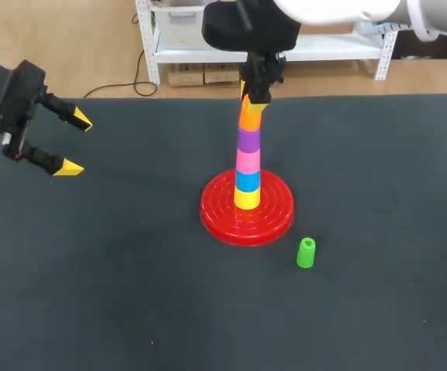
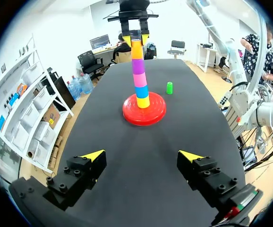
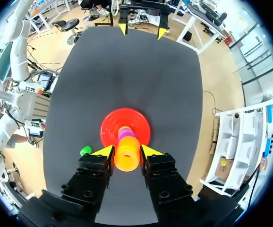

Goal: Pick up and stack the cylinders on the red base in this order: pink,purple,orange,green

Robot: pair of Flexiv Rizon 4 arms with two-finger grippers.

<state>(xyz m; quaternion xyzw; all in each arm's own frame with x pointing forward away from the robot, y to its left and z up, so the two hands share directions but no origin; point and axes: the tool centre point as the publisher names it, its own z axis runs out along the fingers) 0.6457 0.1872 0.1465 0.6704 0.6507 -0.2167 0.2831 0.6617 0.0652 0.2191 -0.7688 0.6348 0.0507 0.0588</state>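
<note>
Red round ribbed plastic base point(image 1: 247, 212), mid-table point(image 1: 92, 294): carries stack of yellow, blue, pink and purple cylinders point(image 1: 247, 166); orange plastic cylinder point(image 1: 249, 120) topmost, right tool point(image 3: 127, 150) clamped on its two sides. Small green plastic cylinder point(image 1: 306, 253): upright on table, just beside base. Left tool point(image 1: 76, 143): fingers apart, well away from base

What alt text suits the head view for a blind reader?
The right gripper grips an orange cylinder atop a stack of yellow, blue, pink and purple cylinders on a round red base. A small green cylinder stands on the black table beside the base; the left gripper hangs open.
</note>
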